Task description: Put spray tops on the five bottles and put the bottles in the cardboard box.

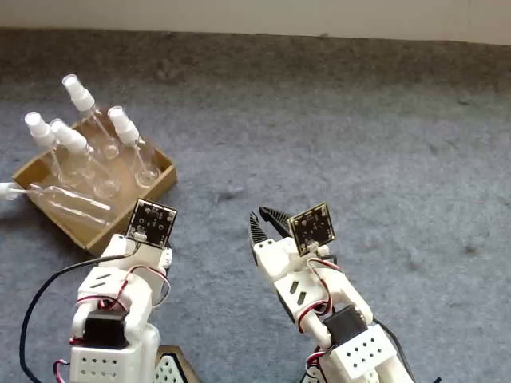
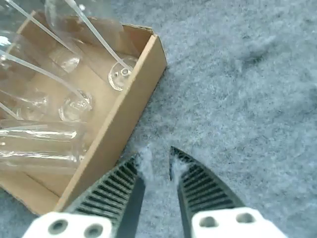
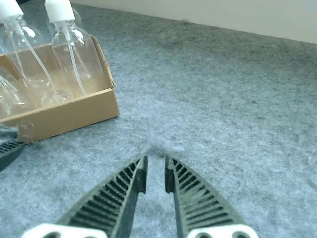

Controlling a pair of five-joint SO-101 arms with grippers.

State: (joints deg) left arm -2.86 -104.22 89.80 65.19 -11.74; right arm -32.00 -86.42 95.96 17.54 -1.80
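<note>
The cardboard box sits at the left of the grey carpet and holds several clear bottles with white spray tops. Most stand upright, such as the tallest bottle. One bottle lies on its side with its top past the box's left edge. My left gripper hovers just off the box's near right wall, slightly open and holding nothing. My right gripper hangs over bare carpet to the right of the box, its fingers a narrow gap apart with nothing between them.
Grey carpet spreads to the right and behind the box. Both arm bases stand at the near edge, the left arm beside the right arm. A pale wall strip runs along the far side.
</note>
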